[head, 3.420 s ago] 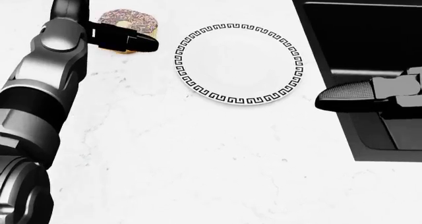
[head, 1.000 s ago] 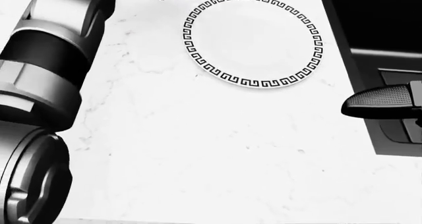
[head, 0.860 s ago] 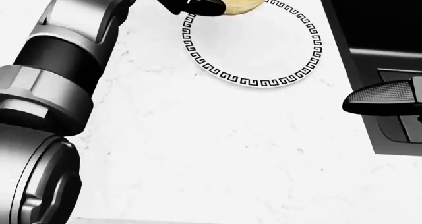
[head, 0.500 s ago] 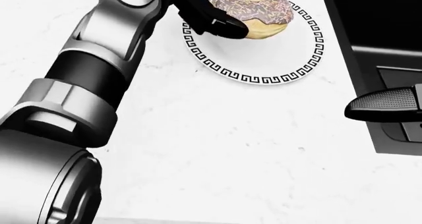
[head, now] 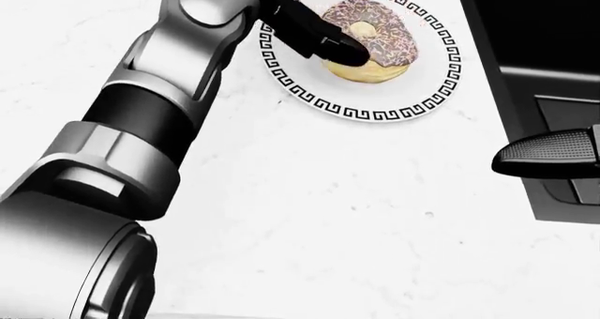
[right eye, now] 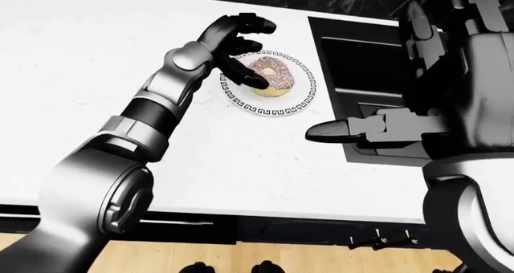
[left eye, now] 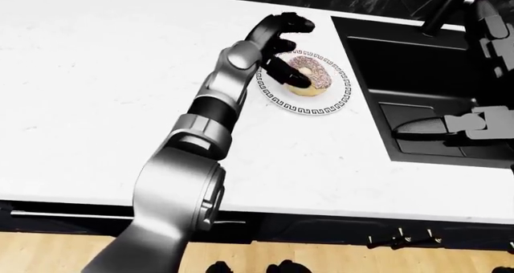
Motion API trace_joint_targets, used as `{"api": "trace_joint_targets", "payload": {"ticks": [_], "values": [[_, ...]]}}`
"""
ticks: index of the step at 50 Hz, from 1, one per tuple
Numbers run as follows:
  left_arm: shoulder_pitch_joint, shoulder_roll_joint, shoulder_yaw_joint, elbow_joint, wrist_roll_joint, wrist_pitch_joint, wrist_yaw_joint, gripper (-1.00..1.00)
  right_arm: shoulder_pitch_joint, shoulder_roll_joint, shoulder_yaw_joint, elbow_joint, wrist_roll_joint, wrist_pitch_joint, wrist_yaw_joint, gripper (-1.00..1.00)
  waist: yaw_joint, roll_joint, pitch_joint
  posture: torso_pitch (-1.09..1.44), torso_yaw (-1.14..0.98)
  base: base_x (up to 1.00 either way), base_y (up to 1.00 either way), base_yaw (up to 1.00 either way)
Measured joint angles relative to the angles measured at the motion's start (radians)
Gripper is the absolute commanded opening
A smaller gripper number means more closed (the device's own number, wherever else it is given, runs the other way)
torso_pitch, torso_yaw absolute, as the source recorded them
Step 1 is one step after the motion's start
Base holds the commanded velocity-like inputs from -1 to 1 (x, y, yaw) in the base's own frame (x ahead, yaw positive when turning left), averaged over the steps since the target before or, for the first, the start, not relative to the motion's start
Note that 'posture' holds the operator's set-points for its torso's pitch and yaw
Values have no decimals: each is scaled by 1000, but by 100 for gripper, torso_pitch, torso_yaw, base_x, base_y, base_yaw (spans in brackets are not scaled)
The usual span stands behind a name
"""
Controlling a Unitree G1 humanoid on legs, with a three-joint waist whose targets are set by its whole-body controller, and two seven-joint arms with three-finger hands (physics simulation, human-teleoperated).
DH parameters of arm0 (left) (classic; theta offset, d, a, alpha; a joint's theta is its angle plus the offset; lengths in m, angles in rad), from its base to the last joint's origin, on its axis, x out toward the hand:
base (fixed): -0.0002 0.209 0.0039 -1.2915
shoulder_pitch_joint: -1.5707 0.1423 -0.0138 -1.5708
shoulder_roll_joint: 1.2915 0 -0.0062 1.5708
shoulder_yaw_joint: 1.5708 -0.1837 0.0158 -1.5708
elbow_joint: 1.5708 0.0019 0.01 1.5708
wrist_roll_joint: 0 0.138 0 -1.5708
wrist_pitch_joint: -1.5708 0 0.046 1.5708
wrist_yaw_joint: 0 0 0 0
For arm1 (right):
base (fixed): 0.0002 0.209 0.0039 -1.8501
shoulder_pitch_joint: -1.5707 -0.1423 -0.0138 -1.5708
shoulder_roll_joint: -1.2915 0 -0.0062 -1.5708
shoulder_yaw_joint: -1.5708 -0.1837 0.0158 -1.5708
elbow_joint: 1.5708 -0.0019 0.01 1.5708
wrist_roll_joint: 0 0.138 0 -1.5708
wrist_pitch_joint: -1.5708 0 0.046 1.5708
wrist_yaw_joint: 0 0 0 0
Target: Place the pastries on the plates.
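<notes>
A sprinkled, chocolate-glazed donut lies flat on the white plate with a black key-pattern rim, near the top of the head view. My left hand reaches over the plate's left side. Its thumb rests on top of the donut near its hole, and the two other fingers are spread above the plate's upper left, clear of it. My right hand hovers over the black sink to the right of the plate, fingers extended and holding nothing.
The white marble counter runs left and below the plate, and its near edge sits above dark cabinets. A black sink with a faucet borders the plate on the right.
The left hand carried the donut from the plate's upper left over the plate and lowered it. It was tilted in the air and now lies flat. The fingers have spread.
</notes>
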Motion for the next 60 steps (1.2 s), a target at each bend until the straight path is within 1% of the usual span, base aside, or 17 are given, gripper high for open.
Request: {"api": "trace_joint_targets", "payload": {"ticks": [11, 15, 19, 25, 30, 32, 34, 38, 43, 46, 49, 51, 52, 54, 56, 58, 60], "values": [[-13, 18, 8, -6, 4, 6, 14, 100, 9, 5, -15, -8, 0, 5, 5, 100, 0, 1, -1, 31, 0, 0, 0, 0], [-33, 43, 27, -33, -14, 17, 48, 100, 13, 6, -16, -12, 4, 2, 1, 100, -3, 1, 3, 31, 0, 0, 0, 0], [-65, 86, 39, -99, -45, 37, 87, 100, 9, 14, 7, -8, -5, 2, -2, 100, -6, 3, 7, 31, 0, 0, 0, 0], [-39, 149, 39, -356, -94, 156, 106, 100, -33, 56, 82, 21, -75, 21, -6, 100, -9, 14, 4, 31, 0, 0, 0, 0], [21, 176, 26, -600, -113, 310, 93, 100, -65, 84, 84, 36, -105, 58, -2, 100, -9, 22, 2, 31, 0, -4, 0, 0], [44, 184, 24, -681, -113, 375, 84, 100, -70, 91, 88, 39, -114, 72, 2, 100, -12, 34, -23, 31, 0, -27, 0, 0], [71, 191, 22, -777, -111, 444, 77, 100, -68, 98, 93, 36, -128, 80, 11, 100, -14, 47, -37, 31, 0, -27, 0, 0], [141, 202, 20, -1044, -102, 586, 57, 100, -49, 124, 103, 20, -172, 84, 38, 100, -17, 62, -44, 31, 0, -30, 0, 0], [225, 199, 14, -1287, -83, 731, 34, 100, -51, 162, 118, 17, -236, 91, 76, 100, -21, 66, -53, 31, 0, -36, 0, 0], [252, 195, 10, -1351, -75, 796, 22, 100, -51, 178, 119, 12, -271, 99, 95, 100, -28, 70, -51, 31, 0, -40, 0, 0], [256, 191, 2, -1360, -71, 827, 13, 100, -57, 194, 113, 9, -299, 116, 111, 100, -37, 85, -47, 31, 0, -40, 0, 0], [264, 194, -7, -1385, -71, 843, 3, 100, -55, 202, 103, 2, -313, 129, 122, 100, -34, 73, -48, 31, 0, -39, 0, 0], [270, 198, -5, -1401, -71, 852, -2, 100, -56, 205, 100, 0, -318, 134, 128, 100, -31, 66, -51, 31, 0, -39, 0, 0], [290, 206, 21, -1447, -75, 867, 2, 100, -48, 212, 102, -8, -335, 128, 144, 100, -24, 67, -50, 31, 0, -39, 0, 0], [313, 216, 55, -1502, -79, 888, 21, 100, -32, 224, 111, -14, -360, 113, 161, 100, -21, 81, -41, 31, 0, -41, 0, 0], [344, 234, 80, -1563, -85, 918, 45, 100, -25, 239, 133, -4, -393, 98, 179, 100, -17, 110, -46, 31, 0, -40, 0, 0], [386, 249, 98, -1619, -97, 947, 65, 100, -14, 264, 159, -1, -425, 90, 201, 100, 3, 120, -48, 31, 0, -34, 0, 0]]}}
